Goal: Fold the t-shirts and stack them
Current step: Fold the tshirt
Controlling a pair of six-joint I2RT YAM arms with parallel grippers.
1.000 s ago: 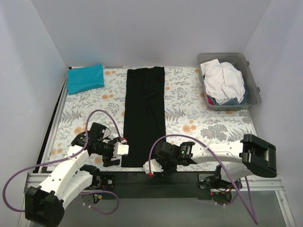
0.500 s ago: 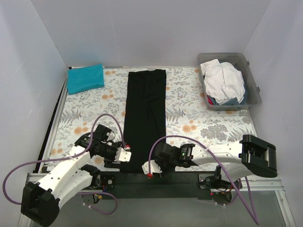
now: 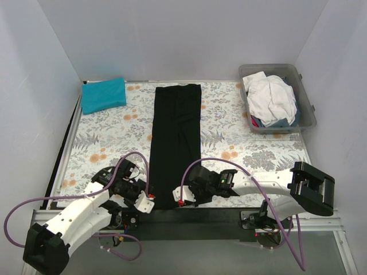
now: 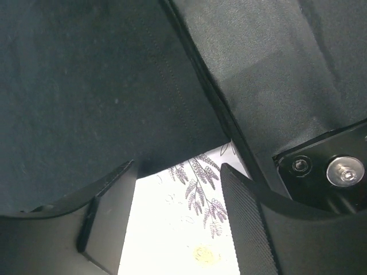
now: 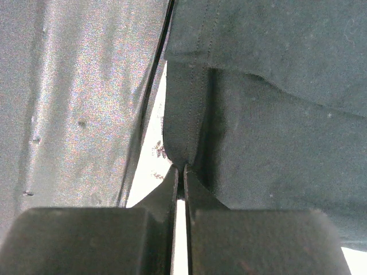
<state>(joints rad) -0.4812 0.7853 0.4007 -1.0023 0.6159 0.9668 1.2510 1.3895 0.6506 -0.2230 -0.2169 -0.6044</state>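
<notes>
Top external view: teal-blue t-shirt [image 3: 103, 95] folded at the bench's [image 3: 229, 123] far-left corner; black t-shirt [image 3: 176, 143] a long strip mid-bench, near hem at the spread left jaws and pinched in the closed right jaws; white t-shirt [image 3: 269, 98] unfolded in tub [image 3: 307, 109], far-right corner.

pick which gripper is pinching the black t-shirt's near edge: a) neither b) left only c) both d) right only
D: in the right wrist view the right gripper has its fingers pressed together on the folded hem of the black t-shirt, while the left gripper stands open at the shirt's edge, with the floral table cloth showing between its fingers.
</notes>
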